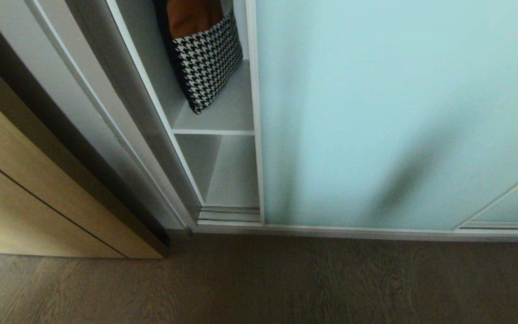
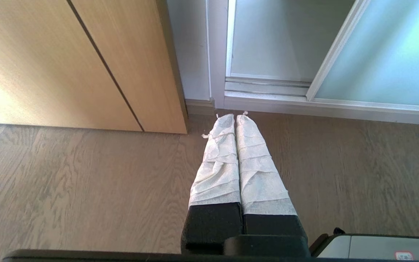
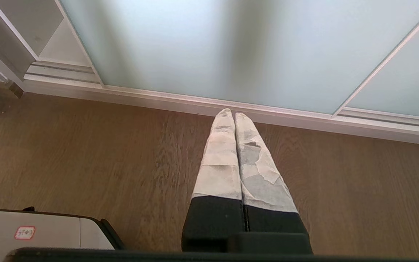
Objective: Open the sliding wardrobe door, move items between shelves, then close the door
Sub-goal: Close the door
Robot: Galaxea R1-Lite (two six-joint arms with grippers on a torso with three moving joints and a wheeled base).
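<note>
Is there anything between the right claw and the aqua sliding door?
Nothing visible. The right claw, shut and empty, points at the bottom of the sliding wardrobe door; only bare wooden floor lies between them.

Narrow gap left of the sliding wardrobe door (image 1: 398,112) gives access to shelves (image 1: 214,132); houndstooth cushion (image 1: 205,58) crowds the upper one.
</note>
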